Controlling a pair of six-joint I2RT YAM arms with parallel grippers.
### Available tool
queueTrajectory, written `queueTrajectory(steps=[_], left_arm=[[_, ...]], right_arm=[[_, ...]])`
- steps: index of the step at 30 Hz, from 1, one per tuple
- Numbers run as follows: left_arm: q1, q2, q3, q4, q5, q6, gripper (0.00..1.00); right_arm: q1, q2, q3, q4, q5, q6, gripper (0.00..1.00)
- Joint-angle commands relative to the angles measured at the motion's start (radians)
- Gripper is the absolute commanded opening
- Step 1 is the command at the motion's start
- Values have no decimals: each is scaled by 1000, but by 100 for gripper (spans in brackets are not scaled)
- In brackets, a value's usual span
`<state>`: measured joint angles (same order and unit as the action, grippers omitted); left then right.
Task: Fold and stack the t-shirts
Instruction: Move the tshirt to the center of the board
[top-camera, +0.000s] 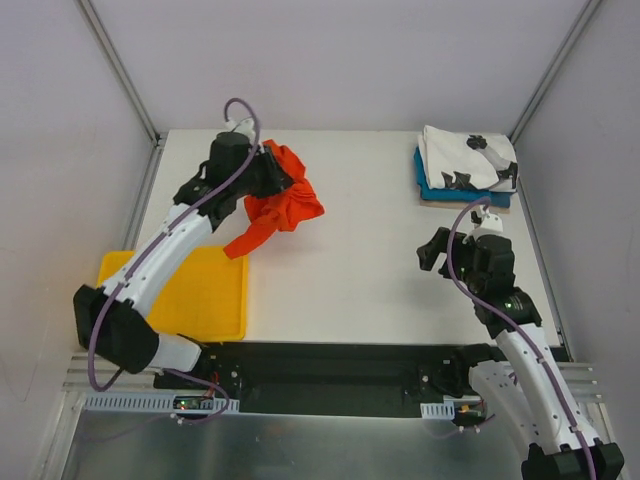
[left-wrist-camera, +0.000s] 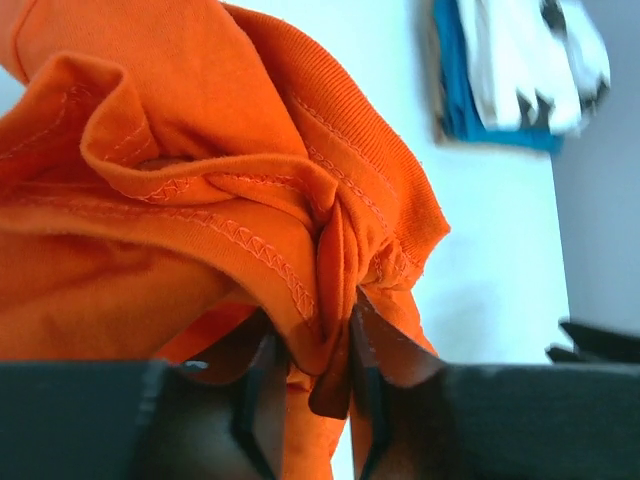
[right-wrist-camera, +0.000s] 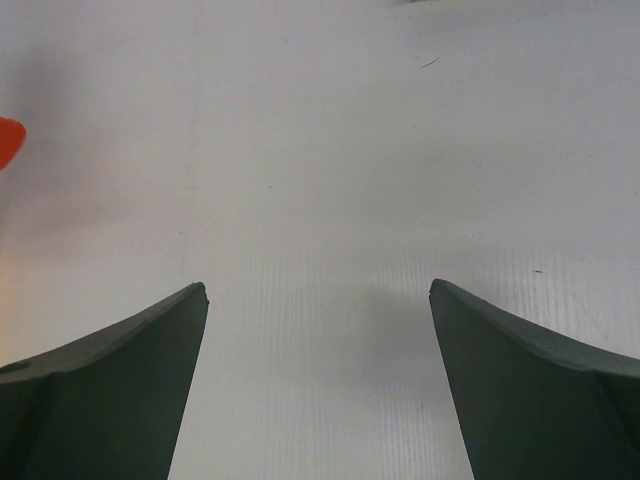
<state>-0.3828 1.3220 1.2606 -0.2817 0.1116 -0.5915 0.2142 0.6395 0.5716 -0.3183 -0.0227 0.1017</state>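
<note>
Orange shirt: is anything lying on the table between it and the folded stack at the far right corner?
Nothing visible. The orange shirt, pinched in the left hand, has bare table between it and the white shirt stacked on the teal shirt. The open right hand sits nearer, below that line.

I find no text, label, brand, number or sign that I can read in any view. The white t-shirt (top-camera: 468, 158) carries black marks, but they form no letters I can make out. The orange t-shirt (left-wrist-camera: 200, 200) shows only stitching, and the desk (right-wrist-camera: 320, 150) under my right end effector is blank.
</note>
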Motion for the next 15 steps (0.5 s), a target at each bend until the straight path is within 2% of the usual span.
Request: queueTrajectory(steps=[1, 2, 3, 9, 15], left_arm=[[-93, 152, 143, 64, 177, 139, 34], [-105, 175, 155, 62, 194, 154, 45], [-107, 193, 167, 62, 201, 154, 99], [-108, 200, 110, 38, 117, 162, 99], [-103, 105, -42, -11, -107, 153, 99]], right_arm=[[5, -27, 8, -25, 59, -2, 97], [5, -35, 10, -33, 76, -2, 97], [7, -38, 10, -41, 81, -2, 97], [5, -37, 10, -38, 67, -13, 96], [5, 35, 16, -11, -17, -16, 96]])
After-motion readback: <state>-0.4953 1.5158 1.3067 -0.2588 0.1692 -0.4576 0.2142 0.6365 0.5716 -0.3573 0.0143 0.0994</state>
